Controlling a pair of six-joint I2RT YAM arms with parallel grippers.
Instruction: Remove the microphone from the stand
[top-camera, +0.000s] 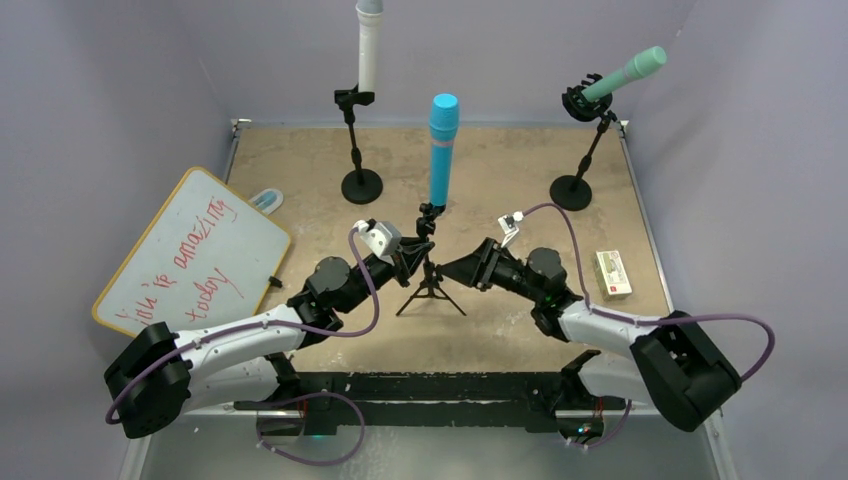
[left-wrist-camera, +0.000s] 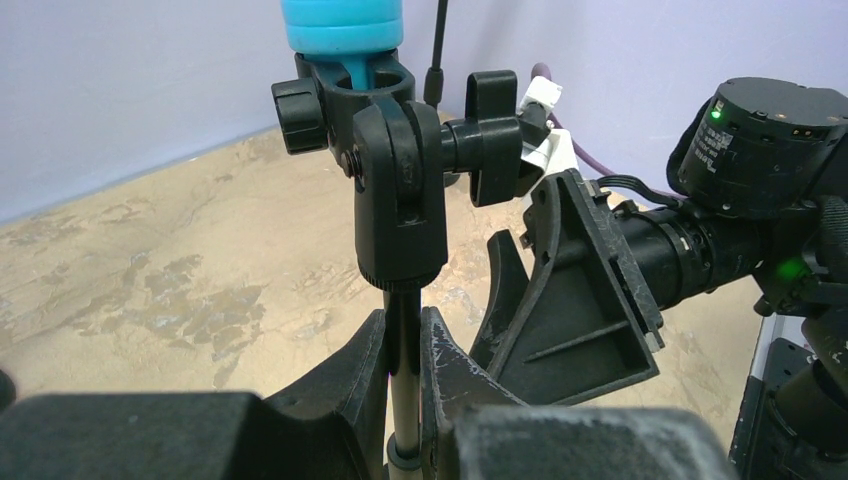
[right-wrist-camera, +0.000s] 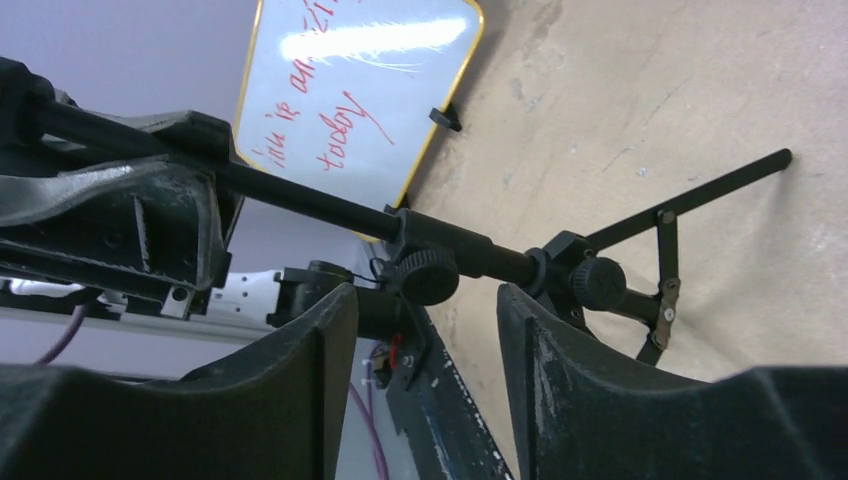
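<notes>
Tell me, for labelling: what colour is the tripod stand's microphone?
The microphone is bright blue, clearest in the top external view.

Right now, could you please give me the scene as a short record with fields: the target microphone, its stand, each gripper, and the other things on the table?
target: blue microphone, upright in its clip, not yet removed
stand: tripod stand, table centre, between the arms
left arm: left gripper shut on the stand's pole, below the clip
right arm: right gripper open, jaws apart near the pole, holding nothing
other microphones: white microphone back left, upright; green microphone back right, tilted
other things: whiteboard with red writing, left; small box, right
</notes>
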